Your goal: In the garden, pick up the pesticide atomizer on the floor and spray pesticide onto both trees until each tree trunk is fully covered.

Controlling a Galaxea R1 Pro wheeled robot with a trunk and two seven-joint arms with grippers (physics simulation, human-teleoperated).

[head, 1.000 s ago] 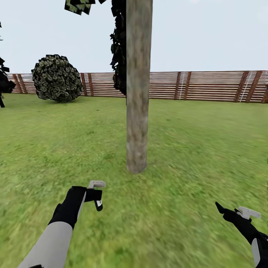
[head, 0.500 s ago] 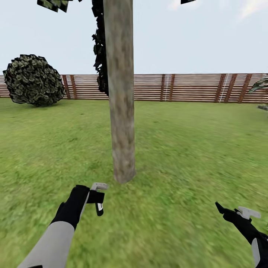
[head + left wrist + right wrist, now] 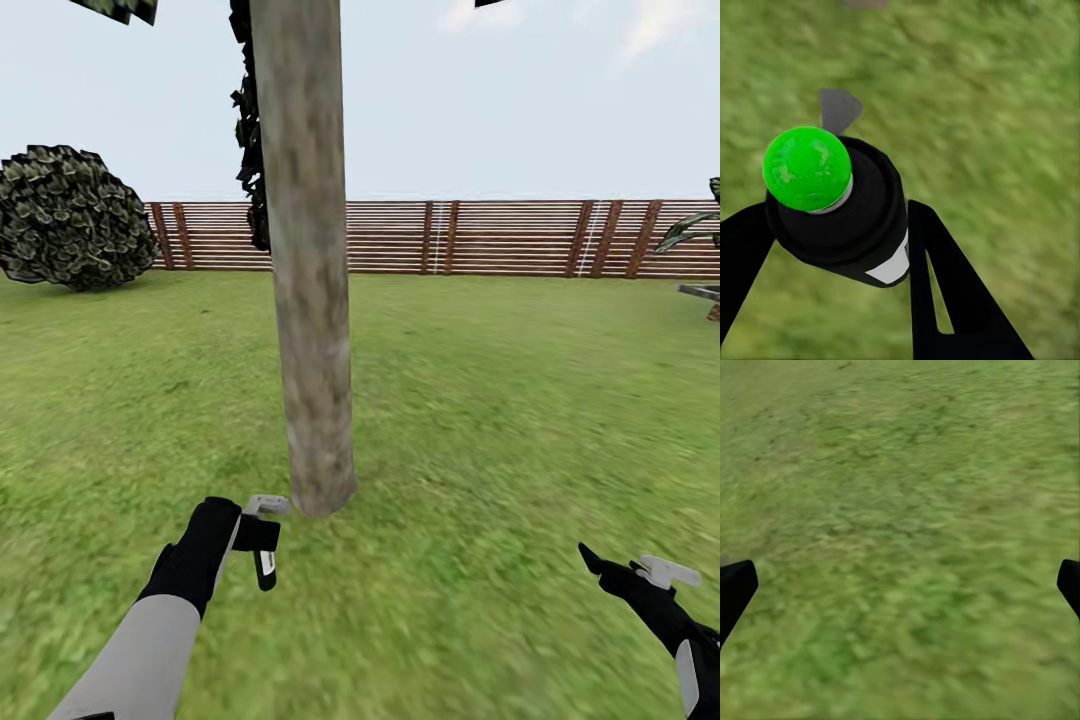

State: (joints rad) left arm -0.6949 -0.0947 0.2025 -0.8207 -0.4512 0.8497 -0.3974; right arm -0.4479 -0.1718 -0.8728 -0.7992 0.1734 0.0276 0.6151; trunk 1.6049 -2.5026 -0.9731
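Note:
A thick grey-brown mottled tree trunk [image 3: 308, 280] rises from the grass lawn [image 3: 500, 400] just ahead, its flared base close beyond my left hand. My left gripper [image 3: 262, 545] is shut on the pesticide atomizer [image 3: 262, 545], a near-black bottle with a white label and a light grey trigger head pointing toward the trunk. In the left wrist view the atomizer [image 3: 847, 214] sits between the black fingers [image 3: 945, 300], its top showing a green cap [image 3: 806, 166]. Low at the right, my right gripper [image 3: 625, 572] hangs open over grass, its fingertips [image 3: 735, 589] wide apart with nothing between them.
A brown slat fence [image 3: 500, 237] runs across the back of the lawn. A round dark bush [image 3: 70, 220] stands at the far left. A palm-like plant [image 3: 695, 230] shows at the right edge. Open grass lies to the right of the trunk.
The whole view has swung right and drawn nearer: trunk and bush have slid left and the trunk looks larger. Both arms keep their places in the picture, the atomizer still held.

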